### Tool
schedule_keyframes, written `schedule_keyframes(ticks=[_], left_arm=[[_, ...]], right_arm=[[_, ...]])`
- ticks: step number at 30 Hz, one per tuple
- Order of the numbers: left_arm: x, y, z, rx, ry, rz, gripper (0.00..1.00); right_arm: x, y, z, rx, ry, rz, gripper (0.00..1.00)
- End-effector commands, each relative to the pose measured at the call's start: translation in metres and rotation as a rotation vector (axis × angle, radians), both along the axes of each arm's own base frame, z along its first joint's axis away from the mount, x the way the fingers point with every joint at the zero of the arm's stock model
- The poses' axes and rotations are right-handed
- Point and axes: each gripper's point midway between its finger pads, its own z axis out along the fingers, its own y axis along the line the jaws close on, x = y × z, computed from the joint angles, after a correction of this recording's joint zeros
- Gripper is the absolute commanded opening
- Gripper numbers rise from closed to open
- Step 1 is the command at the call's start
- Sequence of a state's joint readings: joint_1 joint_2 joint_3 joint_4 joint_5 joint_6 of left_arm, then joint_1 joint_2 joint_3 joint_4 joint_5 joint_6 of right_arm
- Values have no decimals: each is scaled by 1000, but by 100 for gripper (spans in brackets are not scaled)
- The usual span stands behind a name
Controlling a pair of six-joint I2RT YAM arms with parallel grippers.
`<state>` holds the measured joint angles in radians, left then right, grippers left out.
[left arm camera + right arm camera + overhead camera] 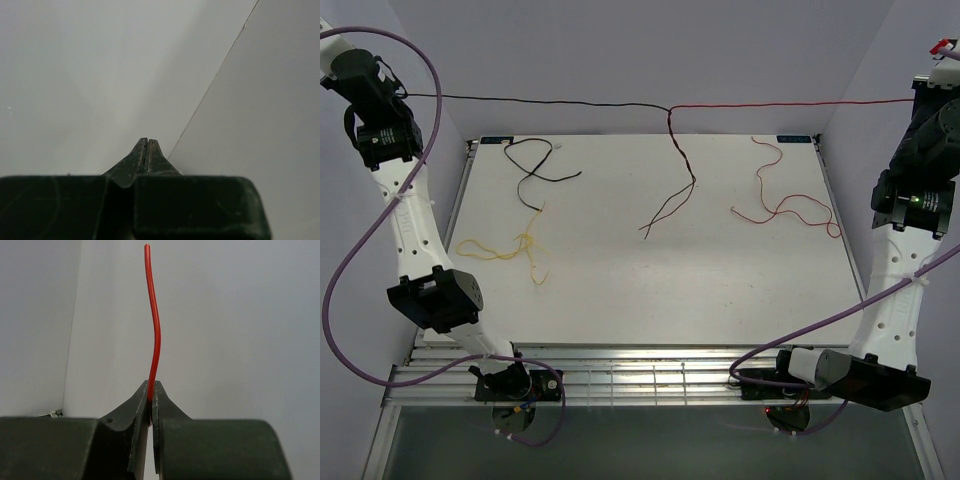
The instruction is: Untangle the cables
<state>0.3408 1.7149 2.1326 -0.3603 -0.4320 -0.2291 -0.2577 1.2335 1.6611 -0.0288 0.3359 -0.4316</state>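
Observation:
A black cable point(535, 101) and a red cable point(790, 103) hang taut in the air along the back wall. They join in a twist point(670, 112), and two tails point(675, 190) drop from it onto the white table point(620, 290). My left gripper point(398, 92) at the far left is shut on the black cable's end; in the left wrist view its jaws point(146, 145) are pressed together and no cable shows. My right gripper point(924, 96) at the far right is shut on the red cable point(155, 330), whose end sticks out past the fingertips point(151, 390).
Three loose cables lie on the table: a black one point(533, 160) at the back left, a yellow one point(510, 248) at the left, and a red one point(790, 200) at the right. Grey walls enclose the table at the back and sides. A metal rail point(650, 375) runs along the near edge.

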Motion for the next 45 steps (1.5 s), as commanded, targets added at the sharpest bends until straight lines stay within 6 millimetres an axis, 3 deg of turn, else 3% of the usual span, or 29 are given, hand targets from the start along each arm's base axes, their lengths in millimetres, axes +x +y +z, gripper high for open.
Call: schedule_keyframes(ticks=[1,23,30,45], left_arm=[[-17,12,12,18,-20,35,0],[-45,20,34,110,-25,49,0],[-44,21,21,110,-11,10,0],[-68,60,1,129,19,137,0]], right_arm=[[-31,-17,17,-35,-53,-129,8],[-37,-13,13,-79,-53,-124,8],[-40,-25,-6,-125,-12,-212,8],[-41,-37,0,-189,-17,-307,8]])
